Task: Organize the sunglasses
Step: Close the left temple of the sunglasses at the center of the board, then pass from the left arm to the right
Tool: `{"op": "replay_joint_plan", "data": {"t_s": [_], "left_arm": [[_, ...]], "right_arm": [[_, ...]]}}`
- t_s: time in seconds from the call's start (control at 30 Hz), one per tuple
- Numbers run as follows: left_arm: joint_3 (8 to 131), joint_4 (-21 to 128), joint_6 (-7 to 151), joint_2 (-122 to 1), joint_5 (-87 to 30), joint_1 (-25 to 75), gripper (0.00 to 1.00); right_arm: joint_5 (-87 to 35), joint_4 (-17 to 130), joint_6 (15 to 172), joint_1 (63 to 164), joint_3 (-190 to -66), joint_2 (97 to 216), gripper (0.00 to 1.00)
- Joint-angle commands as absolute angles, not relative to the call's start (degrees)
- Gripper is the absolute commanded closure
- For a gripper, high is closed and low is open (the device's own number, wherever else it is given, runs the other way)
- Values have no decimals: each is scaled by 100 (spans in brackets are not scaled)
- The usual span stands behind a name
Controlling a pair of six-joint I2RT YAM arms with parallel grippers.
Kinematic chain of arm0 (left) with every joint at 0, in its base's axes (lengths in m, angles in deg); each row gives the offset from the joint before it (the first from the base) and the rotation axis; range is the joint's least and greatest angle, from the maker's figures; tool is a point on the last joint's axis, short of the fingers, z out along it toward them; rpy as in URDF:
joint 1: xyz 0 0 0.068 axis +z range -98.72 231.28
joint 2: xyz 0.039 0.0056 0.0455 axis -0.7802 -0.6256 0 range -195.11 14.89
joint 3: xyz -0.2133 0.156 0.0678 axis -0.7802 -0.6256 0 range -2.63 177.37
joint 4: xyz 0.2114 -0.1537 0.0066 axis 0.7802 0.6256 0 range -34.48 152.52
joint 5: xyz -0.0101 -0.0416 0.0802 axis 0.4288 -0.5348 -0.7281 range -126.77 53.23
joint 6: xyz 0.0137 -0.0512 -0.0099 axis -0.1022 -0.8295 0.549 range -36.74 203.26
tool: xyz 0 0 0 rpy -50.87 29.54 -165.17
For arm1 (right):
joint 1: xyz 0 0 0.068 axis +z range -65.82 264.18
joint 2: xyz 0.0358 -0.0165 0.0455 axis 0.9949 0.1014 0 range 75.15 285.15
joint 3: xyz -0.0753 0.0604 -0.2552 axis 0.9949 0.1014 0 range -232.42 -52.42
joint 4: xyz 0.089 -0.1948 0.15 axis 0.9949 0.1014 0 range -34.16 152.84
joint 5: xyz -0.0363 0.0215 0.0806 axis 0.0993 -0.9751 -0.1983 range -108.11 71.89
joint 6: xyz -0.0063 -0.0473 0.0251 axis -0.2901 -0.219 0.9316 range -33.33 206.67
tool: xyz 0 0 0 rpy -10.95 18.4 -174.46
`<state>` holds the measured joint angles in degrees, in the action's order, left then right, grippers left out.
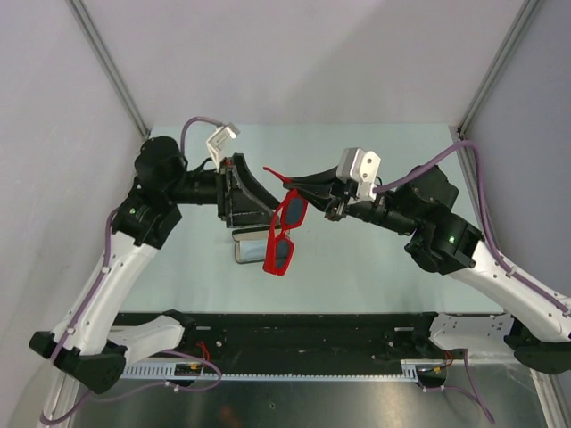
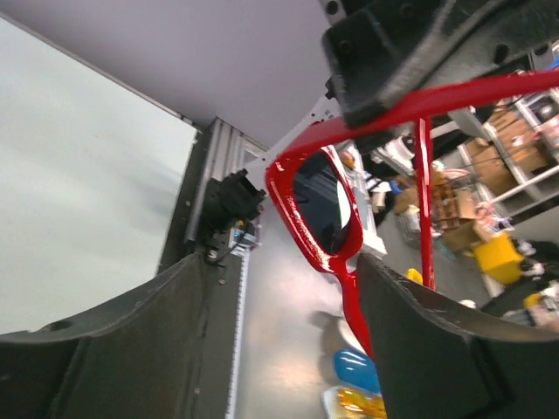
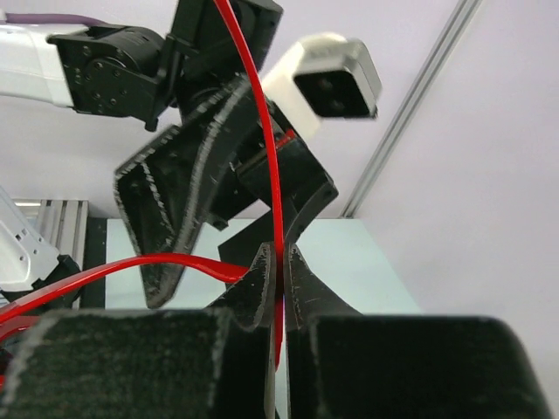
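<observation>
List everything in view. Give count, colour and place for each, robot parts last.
sunglasses: one, bright red frame with dark lenses, held in the air over the middle of the table
case: one, grey with a dark rim, lying on the table below the sunglasses, partly hidden by them
table: one, pale green-white, beneath everything
left arm: one, white and black, reaching in from the left
right arm: one, white and black, reaching in from the right
left pincer: one, black, open, its fingers on either side of the red frame
right pincer: one, black, shut on a thin red temple arm of the sunglasses
</observation>
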<state>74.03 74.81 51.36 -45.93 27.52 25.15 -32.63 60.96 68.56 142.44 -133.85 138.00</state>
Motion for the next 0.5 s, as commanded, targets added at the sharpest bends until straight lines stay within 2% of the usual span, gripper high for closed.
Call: {"op": "replay_joint_plan", "data": {"t_s": [0.0, 0.3, 0.47], "left_arm": [[7638, 7187, 3959, -4751, 3186, 2447, 29], [7480, 7003, 3712, -4646, 3301, 2324, 46], [7506, 6853, 3677, -4593, 3310, 2307, 43]], "right_arm": [[-3376, 5707, 6646, 14245, -13434, 13702, 100], [-3261, 5663, 6487, 14254, -13434, 13764, 100], [-3208, 5654, 6461, 14254, -13434, 13772, 100]]}}
